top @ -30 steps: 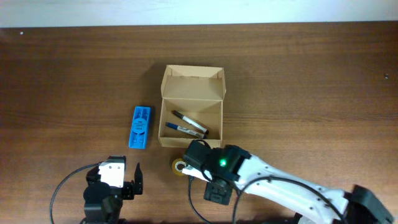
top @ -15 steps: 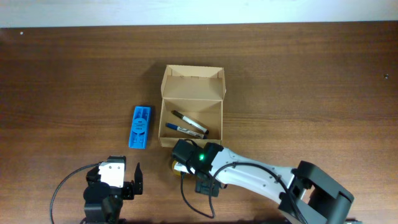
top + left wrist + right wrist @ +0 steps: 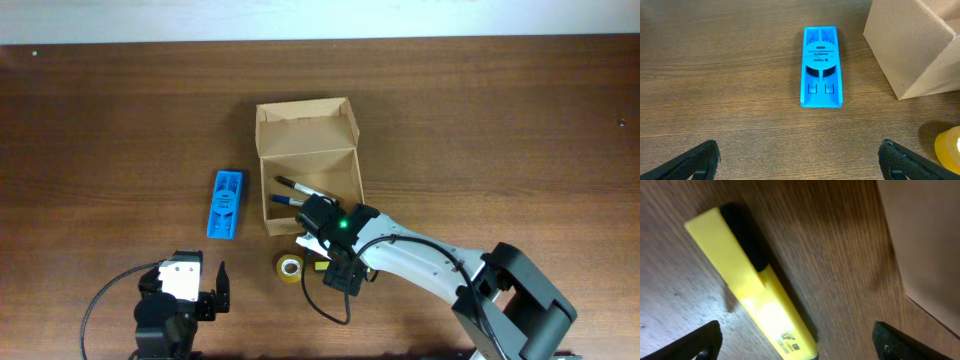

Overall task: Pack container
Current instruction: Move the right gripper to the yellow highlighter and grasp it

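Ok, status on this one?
Left fingers open, idle. Right fingers open above yellow plastic highlighter. Tan cardboard box lid up, two pens inside. Yellow tape roll nearby, not blocking.

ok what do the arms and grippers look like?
Right arm: white links, black joints, a lit green LED near the wrist, black cable looping beneath. Left gripper: black fingers, white block on its wrist, black cable. Right gripper: black fingers.

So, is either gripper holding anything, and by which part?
Nothing is held. Both stand open: the right gripper above the yellow plastic highlighter, the left gripper empty.
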Controlling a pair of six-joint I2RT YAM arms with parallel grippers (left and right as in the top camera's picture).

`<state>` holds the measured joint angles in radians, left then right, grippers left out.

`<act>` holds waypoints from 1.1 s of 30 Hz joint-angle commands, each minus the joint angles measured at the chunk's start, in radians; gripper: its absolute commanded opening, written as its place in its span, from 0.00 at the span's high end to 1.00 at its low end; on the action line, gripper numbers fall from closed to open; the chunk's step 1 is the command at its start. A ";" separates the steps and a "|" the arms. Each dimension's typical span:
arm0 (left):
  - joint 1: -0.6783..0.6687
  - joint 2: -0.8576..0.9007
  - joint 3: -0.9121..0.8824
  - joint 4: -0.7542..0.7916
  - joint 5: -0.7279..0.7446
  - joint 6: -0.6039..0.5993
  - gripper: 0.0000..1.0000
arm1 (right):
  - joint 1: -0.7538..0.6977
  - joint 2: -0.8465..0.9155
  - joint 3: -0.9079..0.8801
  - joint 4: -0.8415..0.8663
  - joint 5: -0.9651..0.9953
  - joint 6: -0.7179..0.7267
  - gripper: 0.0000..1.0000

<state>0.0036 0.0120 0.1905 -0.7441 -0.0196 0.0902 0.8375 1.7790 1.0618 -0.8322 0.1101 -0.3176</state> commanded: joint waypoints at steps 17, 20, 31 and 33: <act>0.006 -0.006 -0.006 0.000 -0.011 0.016 0.01 | 0.002 0.013 -0.048 0.074 -0.111 0.003 0.29; 0.006 -0.006 -0.006 0.000 -0.011 0.016 0.00 | 0.006 0.013 -0.050 0.074 -0.111 0.003 0.39; 0.006 -0.006 -0.006 0.000 -0.011 0.016 0.00 | 0.125 0.013 -0.083 0.107 -0.111 0.026 0.67; 0.006 -0.006 -0.006 0.000 -0.011 0.017 0.00 | 0.138 0.013 -0.081 0.104 -0.111 0.053 0.71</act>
<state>0.0036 0.0120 0.1905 -0.7441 -0.0196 0.0902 0.9501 1.7836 0.9981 -0.7277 0.0128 -0.2996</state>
